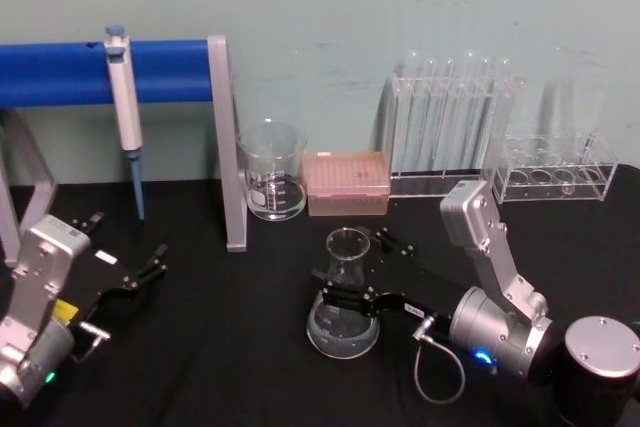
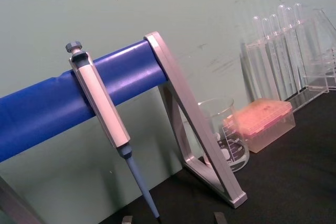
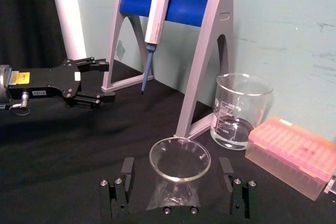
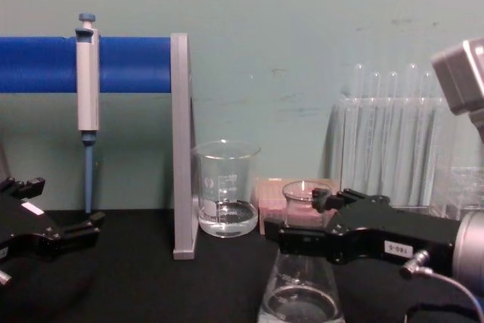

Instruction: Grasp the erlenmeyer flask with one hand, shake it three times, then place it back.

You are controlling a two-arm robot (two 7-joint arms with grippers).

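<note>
Two vessels: your erlenmeyer flask (image 1: 345,322) and beaker (image 1: 272,182) each hold a little clear liquid.
Flask spot: upright on the black table (image 1: 220,347).
Right gripper (image 3: 177,171): fingers apart, straddling its neck.
Left gripper (image 3: 107,81): fingers spread, parked far left.

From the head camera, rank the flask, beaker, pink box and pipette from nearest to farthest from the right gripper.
1. The flask, between the fingers of the right gripper.
2. The pink box, straight behind.
3. The beaker, behind, leftward.
4. The pipette, far left, hanging on the blue stand.
</note>
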